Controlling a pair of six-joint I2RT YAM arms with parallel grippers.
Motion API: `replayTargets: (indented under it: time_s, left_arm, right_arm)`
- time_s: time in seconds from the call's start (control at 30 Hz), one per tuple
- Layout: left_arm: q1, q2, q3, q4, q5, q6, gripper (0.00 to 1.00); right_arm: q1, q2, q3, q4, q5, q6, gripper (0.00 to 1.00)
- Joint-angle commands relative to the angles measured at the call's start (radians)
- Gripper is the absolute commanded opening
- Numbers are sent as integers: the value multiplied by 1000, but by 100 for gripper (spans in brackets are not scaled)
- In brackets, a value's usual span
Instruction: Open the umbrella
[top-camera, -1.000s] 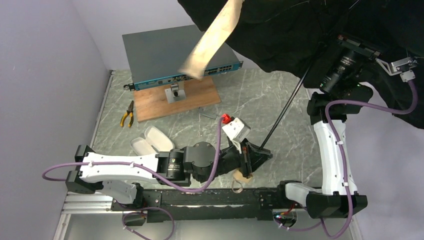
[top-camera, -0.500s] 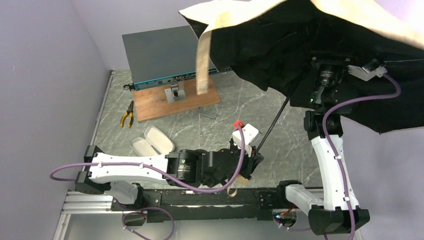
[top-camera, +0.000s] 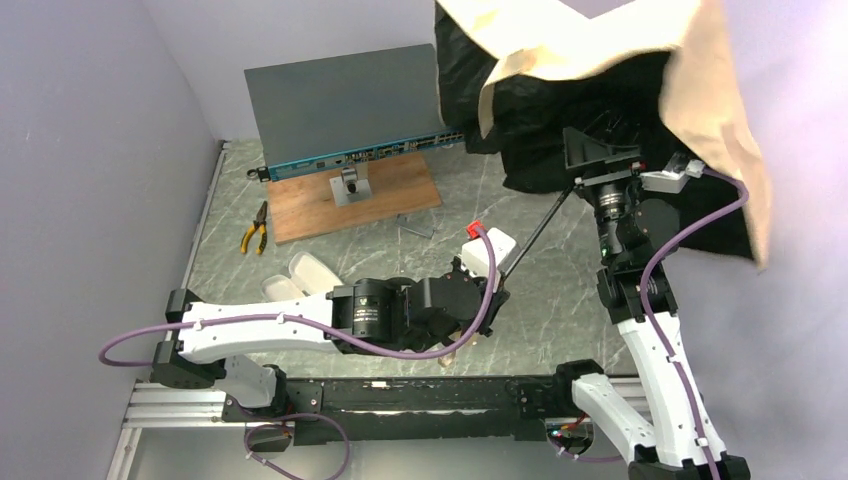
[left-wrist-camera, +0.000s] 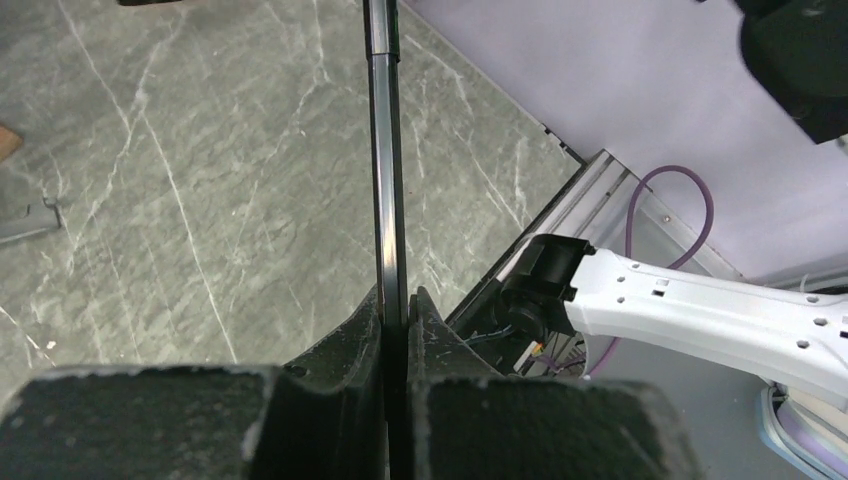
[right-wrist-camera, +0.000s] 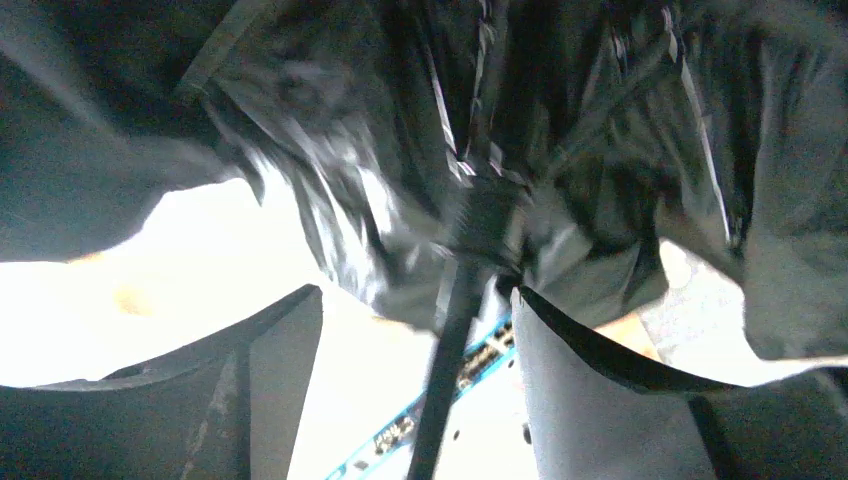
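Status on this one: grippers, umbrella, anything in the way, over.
Left gripper shut on umbrella shaft. Right gripper open, jaws astride shaft. Canopy unfurled, slack. Network switch near canopy edge, contact unclear.

So the board (top-camera: 300, 222) is sitting toward the back of the table (top-camera: 560, 300). The network switch (top-camera: 340, 105) is resting on a stand (top-camera: 350, 185) on top of the board, pliers (top-camera: 254, 228) are lying just left of it, a case shell (top-camera: 310, 272) is lying in front of its left end, and the umbrella (top-camera: 590, 50) is hanging up off to its right.

Marble tbl (top-camera: 225, 265): wood board (top-camera: 400, 195), pliers (top-camera: 255, 228), white case (top-camera: 305, 280) on it.
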Motion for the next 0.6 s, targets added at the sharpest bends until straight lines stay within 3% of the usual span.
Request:
replayTargets:
  time_s: [0.0,0.13,0.3,0.4,0.5,0.57]
  left_arm:
    - [-10,-12,74,135,5,112,0]
    - [-10,-13,81,133,-17,120,0]
    - [-10,-51,37,152,-13,113,0]
    - [-13,-97,-31,169,-7,89,0]
    - [-23,-160,-141,203,3,75,0]
    - [-34,-197,-198,210,6,66,0]
  right_arm:
    - [29,-8,-23,-44,-81,43,70]
    - [41,7,6,-99,-66,47,62]
    - [42,-13,-1,-91,52,20,33]
    - [42,-13,11,-34,126,-13,24]
    - [40,13,58,4,204,-67,22]
    - [40,43,117,24,240,-121,27]
